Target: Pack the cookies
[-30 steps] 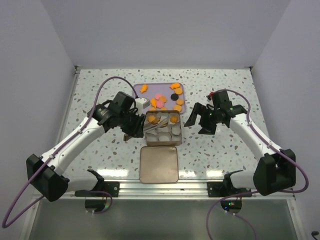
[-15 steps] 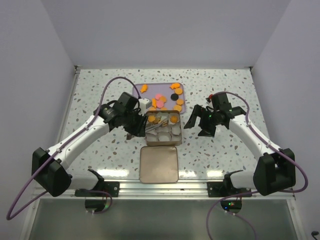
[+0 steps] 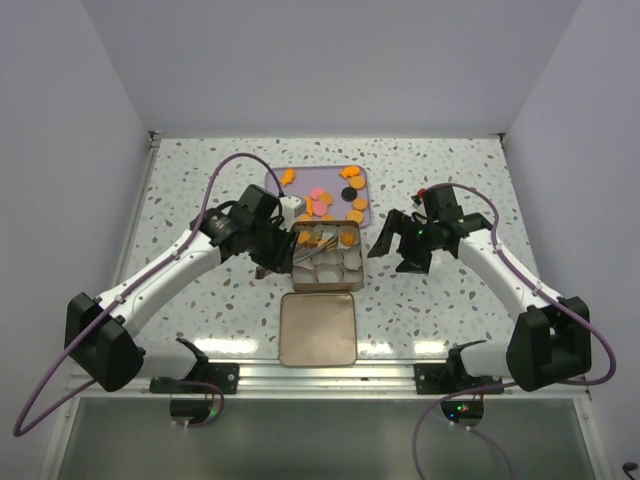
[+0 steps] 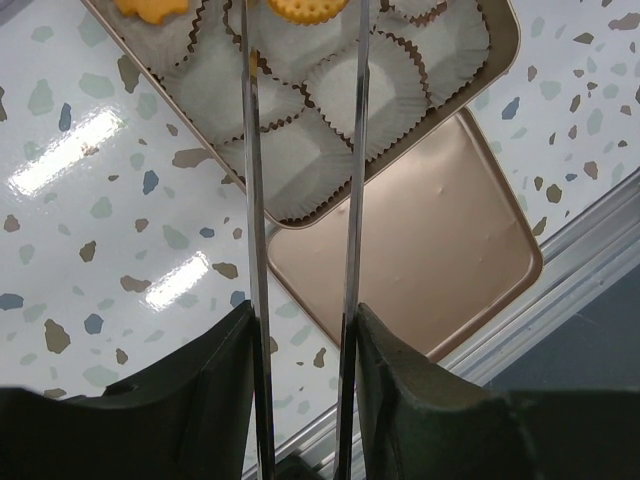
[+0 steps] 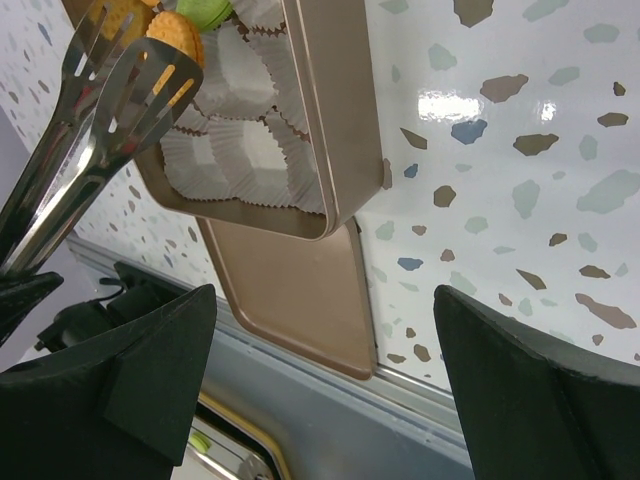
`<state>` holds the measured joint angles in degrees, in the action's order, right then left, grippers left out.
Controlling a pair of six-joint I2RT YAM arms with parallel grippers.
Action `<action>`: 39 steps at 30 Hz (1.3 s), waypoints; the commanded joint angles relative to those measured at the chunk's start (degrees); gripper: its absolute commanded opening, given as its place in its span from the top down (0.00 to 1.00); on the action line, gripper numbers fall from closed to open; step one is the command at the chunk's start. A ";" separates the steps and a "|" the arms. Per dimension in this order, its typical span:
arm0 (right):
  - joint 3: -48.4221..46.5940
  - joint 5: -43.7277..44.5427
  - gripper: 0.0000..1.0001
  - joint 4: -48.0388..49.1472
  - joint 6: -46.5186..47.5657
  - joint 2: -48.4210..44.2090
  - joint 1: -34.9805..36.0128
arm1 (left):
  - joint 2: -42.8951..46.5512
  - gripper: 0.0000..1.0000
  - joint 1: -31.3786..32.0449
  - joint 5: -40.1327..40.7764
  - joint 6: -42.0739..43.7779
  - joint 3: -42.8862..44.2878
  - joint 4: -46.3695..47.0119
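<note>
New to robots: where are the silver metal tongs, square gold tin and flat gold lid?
silver metal tongs [image 5: 140, 95]: right wrist view, slotted blade.
square gold tin [image 5: 340, 100]: right wrist view, side wall.
flat gold lid [image 3: 318, 328]: top view, centre.

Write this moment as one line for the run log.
left gripper: holding tongs | tongs: orange cookie between blades, over tin | right gripper: open, empty, beside tin

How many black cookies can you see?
1. The black cookie lies on the purple tray, near its right edge. Others may be hidden.
</note>
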<state>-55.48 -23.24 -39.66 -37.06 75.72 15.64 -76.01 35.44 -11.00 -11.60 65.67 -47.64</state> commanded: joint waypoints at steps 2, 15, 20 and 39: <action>-0.33 -0.66 0.07 0.99 0.94 -0.31 -0.08 | 0.16 0.55 0.51 0.28 -0.88 0.86 2.29; -0.06 -0.49 0.07 0.81 1.02 -0.58 -0.08 | 0.33 0.52 0.59 0.81 -0.71 0.69 1.85; -0.06 -0.40 0.07 0.81 1.02 -0.75 -0.08 | 1.12 0.51 0.68 0.99 -1.06 1.74 1.58; -2.08 0.39 0.07 0.81 1.11 0.56 -0.17 | -11.70 0.54 -0.89 21.09 -0.88 23.44 -4.31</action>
<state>-55.48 -23.24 -39.59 -37.04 75.77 15.64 -85.03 35.64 2.59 -12.34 86.26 -51.07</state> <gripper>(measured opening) 0.930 0.468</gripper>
